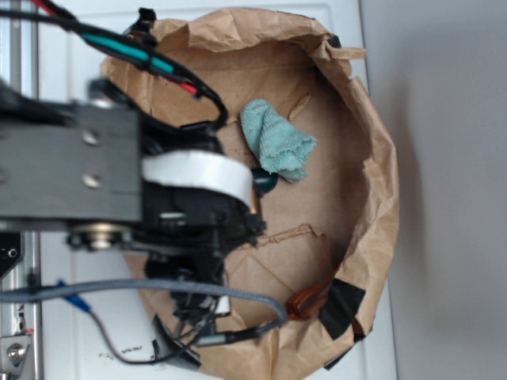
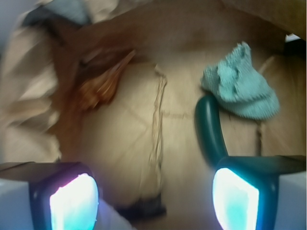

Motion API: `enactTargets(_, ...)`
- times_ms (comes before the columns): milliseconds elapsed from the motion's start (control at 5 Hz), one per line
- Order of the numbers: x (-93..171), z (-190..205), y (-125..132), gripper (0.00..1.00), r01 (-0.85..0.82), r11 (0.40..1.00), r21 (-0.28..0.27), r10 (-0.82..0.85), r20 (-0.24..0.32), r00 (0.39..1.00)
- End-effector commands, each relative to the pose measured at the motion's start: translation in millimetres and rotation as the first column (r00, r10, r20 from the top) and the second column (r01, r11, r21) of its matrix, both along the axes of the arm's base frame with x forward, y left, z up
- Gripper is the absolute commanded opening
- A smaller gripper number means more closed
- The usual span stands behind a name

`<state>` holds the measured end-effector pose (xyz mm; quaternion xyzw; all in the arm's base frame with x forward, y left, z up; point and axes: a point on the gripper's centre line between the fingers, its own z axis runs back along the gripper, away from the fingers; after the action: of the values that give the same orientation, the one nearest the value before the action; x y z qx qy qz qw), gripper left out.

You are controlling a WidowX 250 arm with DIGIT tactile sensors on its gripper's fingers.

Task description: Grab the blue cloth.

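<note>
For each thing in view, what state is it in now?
Cloth: crumpled, lying free, not gripped.
Cucumber: lying flat, its far end touching the cloth.
Gripper: open, holding nothing.
Paper bag: open, walls crumpled, taped at the rim.

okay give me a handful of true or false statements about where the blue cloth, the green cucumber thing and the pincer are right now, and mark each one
1. The blue cloth lies inside the brown paper bowl. True.
2. The pincer is shut on the cloth. False: its fingers stand apart, empty.
3. The dark green cucumber lies right beside the cloth. True.
4. The cloth is folded into a neat square. False: it is bunched and irregular.
5. The cloth hangs over the bowl's rim. False: it rests on the floor.
</note>
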<state>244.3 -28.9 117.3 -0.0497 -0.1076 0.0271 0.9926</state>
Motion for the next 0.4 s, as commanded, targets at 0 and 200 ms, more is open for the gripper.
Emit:
enactTargets(0, 48.2, 22.5, 28.5, 1.0, -0.056, 0.992, -0.111, 0.046, -0.093, 0.995)
enactTargets(200, 51.4, 28.9, 33.8, 1.0, -0.063, 0.99, -0.125, 0.051, -0.095, 0.994)
